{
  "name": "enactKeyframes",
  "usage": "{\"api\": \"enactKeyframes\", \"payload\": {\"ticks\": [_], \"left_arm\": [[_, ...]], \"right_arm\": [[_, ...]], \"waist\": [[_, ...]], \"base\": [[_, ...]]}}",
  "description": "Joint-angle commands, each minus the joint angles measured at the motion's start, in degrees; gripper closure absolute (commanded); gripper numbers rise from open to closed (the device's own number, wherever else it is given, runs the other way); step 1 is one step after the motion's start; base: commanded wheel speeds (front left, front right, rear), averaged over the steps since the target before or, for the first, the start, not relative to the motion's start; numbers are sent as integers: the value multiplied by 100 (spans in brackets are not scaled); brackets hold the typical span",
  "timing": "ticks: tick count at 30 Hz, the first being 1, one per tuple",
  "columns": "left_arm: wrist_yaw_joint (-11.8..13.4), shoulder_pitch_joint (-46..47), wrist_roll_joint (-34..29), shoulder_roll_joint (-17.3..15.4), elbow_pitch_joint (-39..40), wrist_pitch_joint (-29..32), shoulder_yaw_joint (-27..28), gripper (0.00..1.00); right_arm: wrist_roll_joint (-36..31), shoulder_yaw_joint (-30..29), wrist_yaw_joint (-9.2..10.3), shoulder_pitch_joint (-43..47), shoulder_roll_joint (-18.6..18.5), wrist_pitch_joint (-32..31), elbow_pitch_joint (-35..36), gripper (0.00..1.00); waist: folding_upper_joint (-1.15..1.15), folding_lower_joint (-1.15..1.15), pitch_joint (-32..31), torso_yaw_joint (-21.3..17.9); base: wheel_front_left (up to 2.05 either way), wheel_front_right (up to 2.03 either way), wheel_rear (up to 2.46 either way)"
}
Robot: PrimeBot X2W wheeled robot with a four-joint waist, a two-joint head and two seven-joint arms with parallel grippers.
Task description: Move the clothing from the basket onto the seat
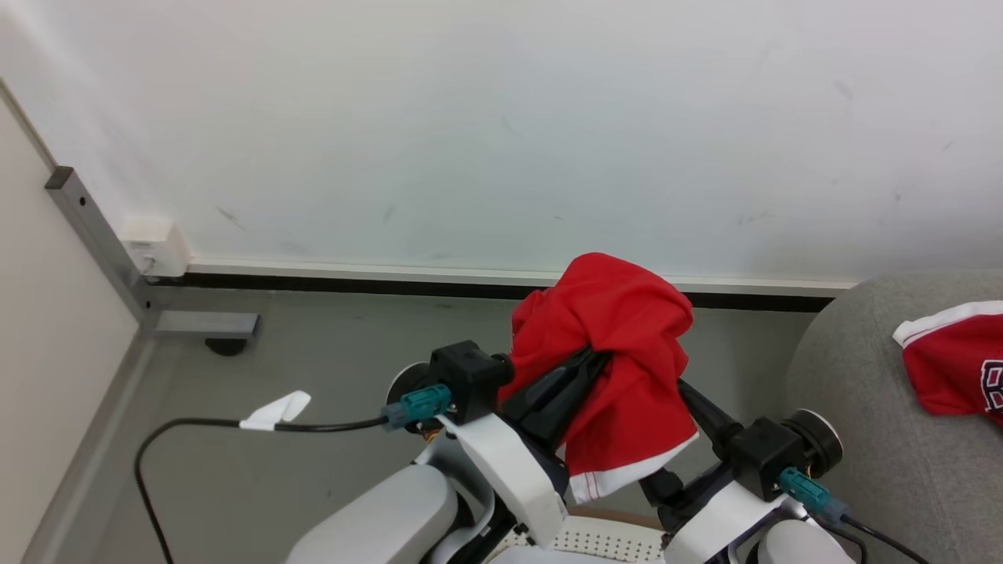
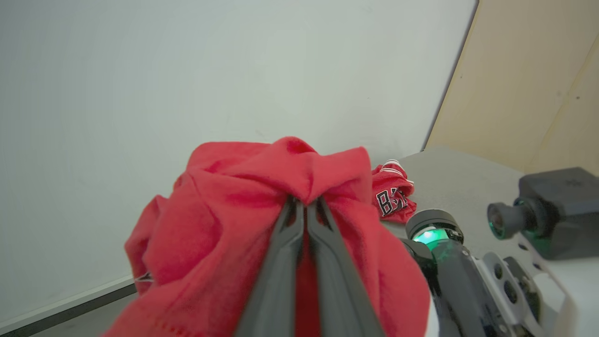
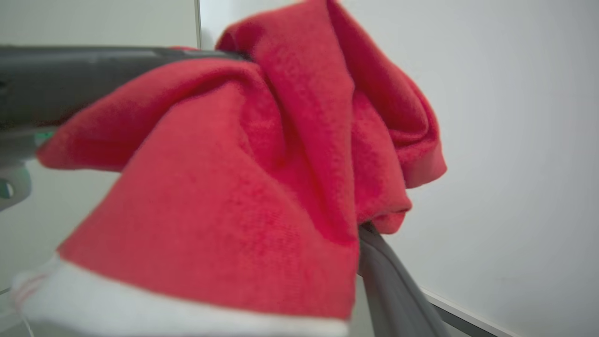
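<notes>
Above the basket (image 1: pixel 607 542) and in front of the wall (image 1: pixel 501 117), one garment (image 1: pixel 619 337) hangs from the left hand (image 1: pixel 595 360), while a second garment (image 1: pixel 952 364) lies on the seat (image 1: pixel 854 407), well apart to the right.

red clothing (image 1: pixel 619 313) (white-trimmed hem), grey seat (image 1: pixel 846 407), perforated white basket (image 1: pixel 611 542).

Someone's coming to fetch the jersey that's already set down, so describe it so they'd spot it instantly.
Find the big grey seat at the right of the head view. On it lies a crumpled red jersey with white trim and dark lettering. The other red garment hangs in the air pinched in the left gripper; this one rests on the seat.
</notes>
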State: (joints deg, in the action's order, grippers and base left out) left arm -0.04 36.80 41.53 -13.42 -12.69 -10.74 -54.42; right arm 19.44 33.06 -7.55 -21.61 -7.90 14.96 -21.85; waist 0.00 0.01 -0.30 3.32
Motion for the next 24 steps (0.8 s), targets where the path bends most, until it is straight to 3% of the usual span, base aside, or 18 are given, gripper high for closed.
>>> {"api": "enactKeyframes", "payload": {"ticks": [1,2,3,4,24], "left_arm": [[-22,-86,71,12,-36,-8,-19,100],[-29,-92,77,28,-53,-11,-36,100],[-25,-96,86,44,-67,-12,-46,100],[-19,-106,95,54,-77,-16,-52,100],[61,-165,94,-38,-143,-19,-88,100]], "right_arm": [[68,27,13,-104,-7,14,-39,0],[95,49,13,-130,-3,15,-82,18],[115,70,13,-156,0,17,-121,62],[147,84,13,-184,9,18,-136,100],[552,-217,13,170,32,21,183,100]], "waist": [[0,-1,-35,84],[0,-1,-48,117],[0,-1,-59,146],[0,-1,-68,171],[0,-1,-77,168]], "base": [[0,0,0],[0,0,0],[0,0,0],[0,0,0],[0,0,0]]}}
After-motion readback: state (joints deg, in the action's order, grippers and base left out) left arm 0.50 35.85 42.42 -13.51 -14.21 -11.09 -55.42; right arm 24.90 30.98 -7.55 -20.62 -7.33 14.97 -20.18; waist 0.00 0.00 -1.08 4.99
